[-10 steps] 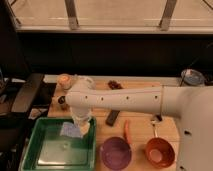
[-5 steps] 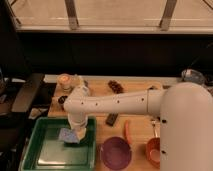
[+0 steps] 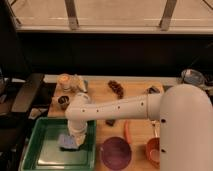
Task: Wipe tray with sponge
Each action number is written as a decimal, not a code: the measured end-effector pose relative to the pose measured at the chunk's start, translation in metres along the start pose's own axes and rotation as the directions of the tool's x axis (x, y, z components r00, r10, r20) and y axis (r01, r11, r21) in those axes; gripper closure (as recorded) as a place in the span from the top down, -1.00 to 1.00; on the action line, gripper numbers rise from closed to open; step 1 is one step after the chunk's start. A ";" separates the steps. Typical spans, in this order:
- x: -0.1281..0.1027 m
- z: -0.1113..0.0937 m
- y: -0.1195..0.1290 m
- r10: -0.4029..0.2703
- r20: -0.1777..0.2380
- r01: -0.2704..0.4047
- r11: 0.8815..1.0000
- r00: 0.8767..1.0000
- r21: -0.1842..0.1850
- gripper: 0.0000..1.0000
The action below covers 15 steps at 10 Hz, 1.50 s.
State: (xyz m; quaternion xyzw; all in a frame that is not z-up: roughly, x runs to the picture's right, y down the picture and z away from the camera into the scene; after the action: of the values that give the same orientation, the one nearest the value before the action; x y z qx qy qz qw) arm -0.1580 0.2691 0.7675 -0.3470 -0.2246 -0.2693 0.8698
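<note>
My gripper sits low in the right half of the tray, closed on the sponge, but its fingers are buried behind the wrist. The tray's near rim and the purple bowl run off the bottom edge. The arm covers most of a black bar, and its shoulder blocks part of the orange bowl and the counter's near-right corner. The dark clump far back is too blurred to name.

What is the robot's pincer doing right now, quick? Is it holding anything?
Pincer: shut on the sponge, pressing it down inside the green tray.
</note>
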 end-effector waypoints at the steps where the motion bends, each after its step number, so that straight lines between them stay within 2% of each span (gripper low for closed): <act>1: -0.006 0.005 0.003 -0.005 0.005 0.005 1.000 1.000 -0.011 -1.00; 3: -0.008 0.003 0.012 0.004 -0.019 -0.004 1.000 1.000 -0.029 -1.00; 6: 0.013 -0.015 0.020 0.030 -0.094 -0.034 0.998 0.995 -0.046 -1.00; 8: 0.027 -0.026 0.010 0.029 -0.143 -0.036 0.998 0.989 -0.049 -1.00; 10: 0.036 -0.029 -0.011 0.001 -0.170 -0.009 0.999 0.986 -0.047 -1.00; 12: 0.030 -0.026 -0.032 -0.043 -0.167 0.036 0.998 0.985 -0.043 -1.00; 14: 0.019 -0.017 -0.038 -0.068 -0.134 0.064 0.997 0.989 -0.035 -1.00; 15: 0.009 -0.010 -0.033 -0.077 -0.107 0.073 0.997 0.991 -0.033 -1.00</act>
State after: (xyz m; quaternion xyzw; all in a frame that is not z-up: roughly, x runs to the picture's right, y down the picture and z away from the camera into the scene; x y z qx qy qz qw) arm -0.1695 0.2387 0.7815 -0.3359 -0.1859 -0.3236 0.8648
